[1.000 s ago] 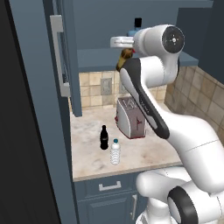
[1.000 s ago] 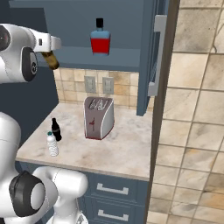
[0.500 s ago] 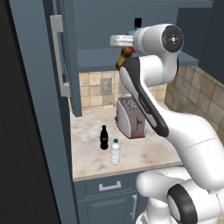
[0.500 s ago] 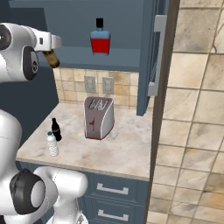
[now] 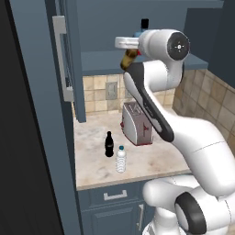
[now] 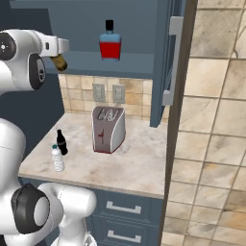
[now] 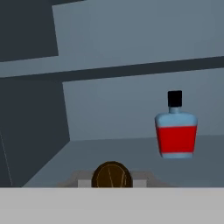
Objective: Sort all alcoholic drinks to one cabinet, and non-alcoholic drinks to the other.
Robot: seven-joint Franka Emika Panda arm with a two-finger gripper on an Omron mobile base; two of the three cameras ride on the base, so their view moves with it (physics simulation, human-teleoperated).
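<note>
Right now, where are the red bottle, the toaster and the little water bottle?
red bottle (image 6: pixel 110 46), right base view, its red-filled body.
toaster (image 6: pixel 108 129), right base view, its front face.
water bottle (image 5: pixel 120 160), left base view, its ribbed middle.

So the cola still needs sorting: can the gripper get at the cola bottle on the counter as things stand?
Probably not yet: the gripper is up at the cabinet holding the beer bottle. The cola bottle itself stands unobstructed beside the water bottle.

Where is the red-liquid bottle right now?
The squat red bottle stands upright on the open upper cabinet's shelf, above the toaster; in the hand view it sits right of the beer bottle.
</note>
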